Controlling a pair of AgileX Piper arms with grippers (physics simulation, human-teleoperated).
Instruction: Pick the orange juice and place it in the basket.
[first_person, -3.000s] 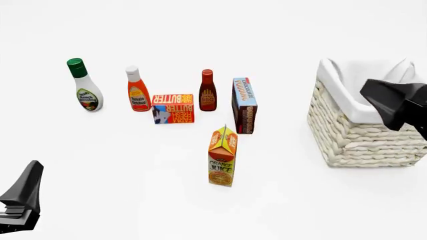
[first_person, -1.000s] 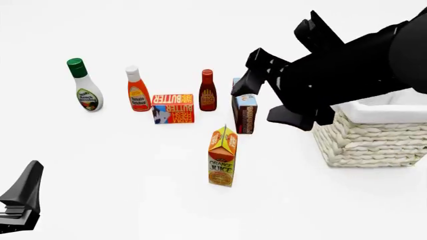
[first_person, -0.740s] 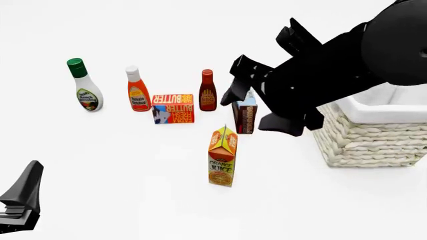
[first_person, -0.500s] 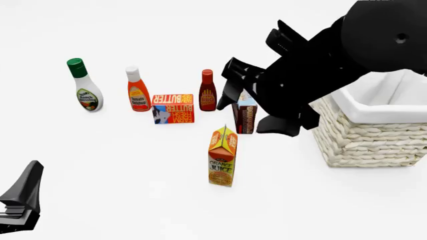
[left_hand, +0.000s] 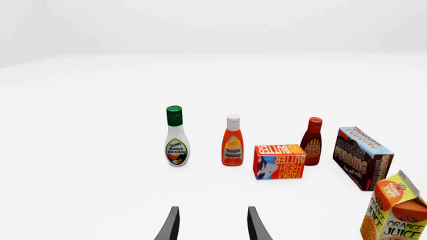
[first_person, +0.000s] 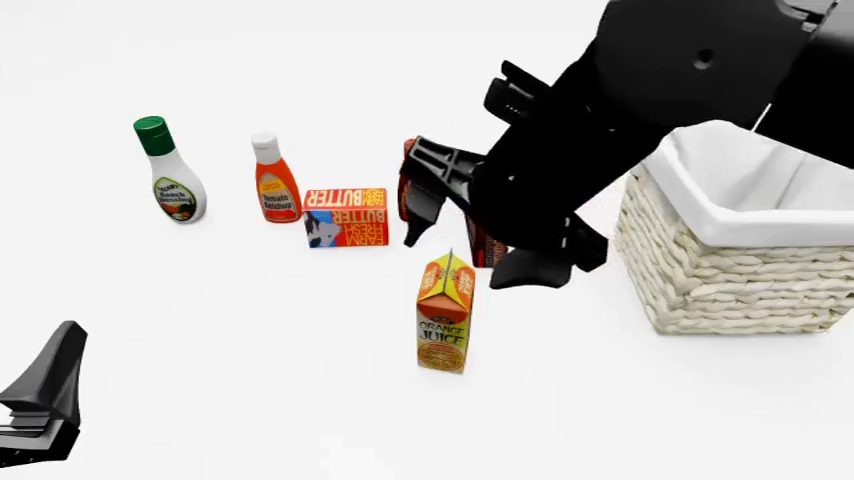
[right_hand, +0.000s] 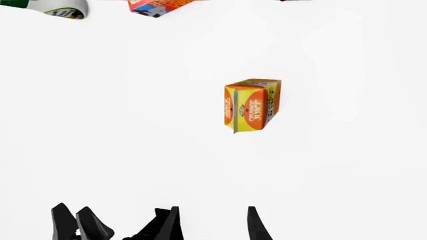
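Observation:
The orange juice (first_person: 446, 312) stands upright at the table's middle front, untouched. The right wrist view shows its gable top from above (right_hand: 251, 105), and it sits at the edge of the left wrist view (left_hand: 393, 212). My right gripper (first_person: 457, 250) hangs open above and just behind the carton, fingers pointing down; its fingertips (right_hand: 172, 222) are apart and empty. The basket (first_person: 721, 285) stands at the right. My left gripper (first_person: 47, 390) rests at the front left, open and empty (left_hand: 213, 227).
Behind the carton are a ranch bottle (first_person: 170, 180), ketchup bottle (first_person: 275, 182) and flat butter box (first_person: 347, 215). My right arm (first_person: 641, 90) hides most of the BBQ bottle (left_hand: 311, 142) and pudding box (left_hand: 362, 157) in the front view.
My right arm has swung from over the basket to the left and down, ending above the orange juice and covering the BBQ bottle and pudding box. The left arm has not moved.

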